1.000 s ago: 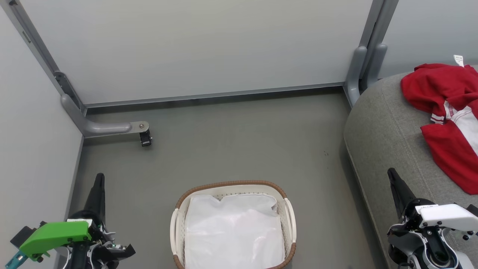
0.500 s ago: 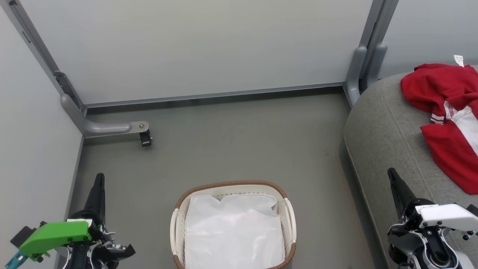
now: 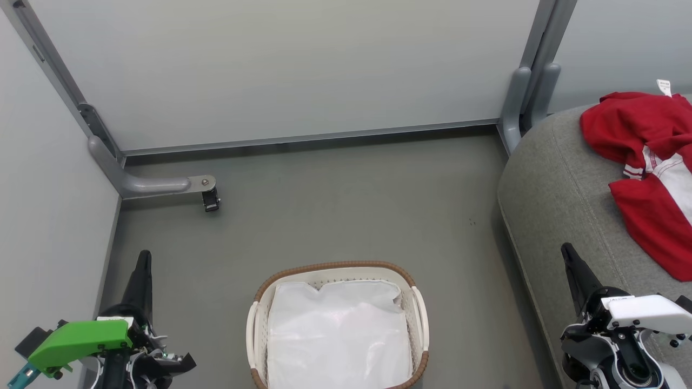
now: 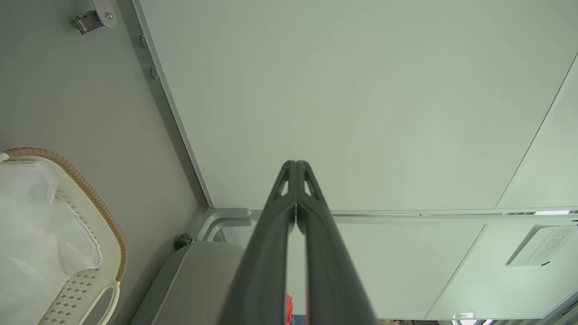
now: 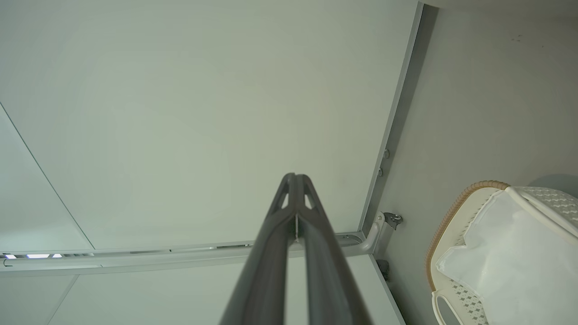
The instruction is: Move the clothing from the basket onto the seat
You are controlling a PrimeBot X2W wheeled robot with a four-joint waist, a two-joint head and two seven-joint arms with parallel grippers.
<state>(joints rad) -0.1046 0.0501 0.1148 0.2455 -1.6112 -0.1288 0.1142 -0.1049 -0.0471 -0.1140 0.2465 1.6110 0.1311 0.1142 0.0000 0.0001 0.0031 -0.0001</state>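
In the head view, we are looking down at the basket on the floor. It is holding the white liner cloth, and we are seeing nothing red in it. The clothing is lying bunched on the seat at the right, well apart from the basket. The left gripper and the right gripper are hanging low at either side with their fingers pressed together, carrying nothing. We are judging the moving step to be done and the arms to be resting. A white label is sticking up from the shirt, but its print is too small for us to read.

In the left wrist view, the left gripper is pointing at a pale wall panel with its tips touching. The basket rim is showing at the left, with the seat below. A wall notice is carrying writing that we are finding illegible.

In the right wrist view, the right gripper is likewise closed and empty, and the basket and its liner are sitting at the lower right.

We are expecting the next move to call for little. At most it may be a check beneath the liner, whose underside is hidden from us, and that would need the jaws spread first.
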